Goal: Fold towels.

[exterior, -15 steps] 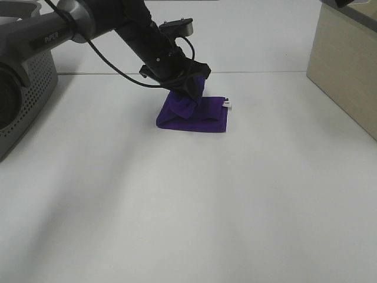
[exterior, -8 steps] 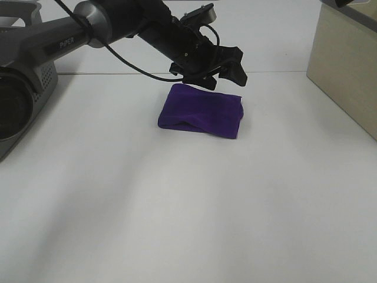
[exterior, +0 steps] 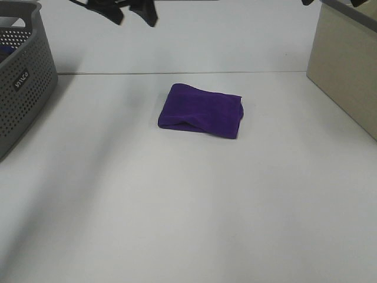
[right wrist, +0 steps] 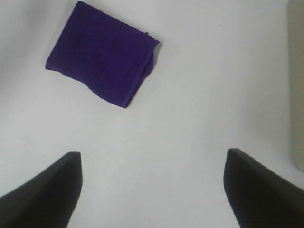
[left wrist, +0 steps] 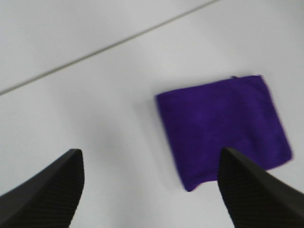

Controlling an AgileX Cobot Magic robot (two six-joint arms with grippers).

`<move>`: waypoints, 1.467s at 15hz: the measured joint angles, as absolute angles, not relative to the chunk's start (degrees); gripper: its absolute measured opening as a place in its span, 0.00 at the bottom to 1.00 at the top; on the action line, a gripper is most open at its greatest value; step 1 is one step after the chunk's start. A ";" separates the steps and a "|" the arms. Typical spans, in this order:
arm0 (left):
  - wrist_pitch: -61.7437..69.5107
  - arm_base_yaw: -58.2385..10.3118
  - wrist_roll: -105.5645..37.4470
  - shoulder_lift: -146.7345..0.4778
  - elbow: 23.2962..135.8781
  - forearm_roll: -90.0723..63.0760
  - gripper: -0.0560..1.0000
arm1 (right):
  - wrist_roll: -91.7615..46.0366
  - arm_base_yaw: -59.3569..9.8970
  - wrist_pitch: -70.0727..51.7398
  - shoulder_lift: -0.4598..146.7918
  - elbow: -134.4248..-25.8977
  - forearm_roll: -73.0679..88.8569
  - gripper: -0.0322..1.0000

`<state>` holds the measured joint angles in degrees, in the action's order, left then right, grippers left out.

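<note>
The deep purple towel lies folded into a small rectangle on the white table, a little behind the middle. It also shows in the left wrist view and in the right wrist view. Its white tag is not visible. My left gripper is open and empty, high above the table at the top edge of the high view, behind and to the left of the towel. Its fingers stand wide apart. My right gripper is open and empty, high above the table with the towel well apart from it.
A grey perforated basket stands at the left edge. A beige box stands at the right, also in the right wrist view. A seam runs across the table behind the towel.
My left gripper let go of the towel, opened, and rose up and back to the left, nearly out of the high view. The towel now lies flat and folded.
</note>
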<state>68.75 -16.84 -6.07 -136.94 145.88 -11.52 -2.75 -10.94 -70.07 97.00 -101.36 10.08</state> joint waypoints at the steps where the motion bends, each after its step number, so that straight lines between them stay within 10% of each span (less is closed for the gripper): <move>1: 69.21 -15.64 -3.44 -135.79 146.05 -6.65 0.73 | -1.60 -10.94 -70.07 97.00 -101.36 7.68 0.80; 8: 69.33 -1.60 -3.32 -118.54 123.07 -2.81 0.73 | -0.52 -1.15 -69.90 96.43 -101.47 8.25 0.79; 15: 65.95 7.73 -7.56 -59.93 67.61 -1.78 0.73 | -2.29 -0.46 -69.61 55.52 -67.72 9.45 0.78; 22: 64.57 7.73 -7.73 -12.89 41.94 -0.97 0.73 | -5.16 -0.46 -64.46 14.32 -39.02 4.24 0.78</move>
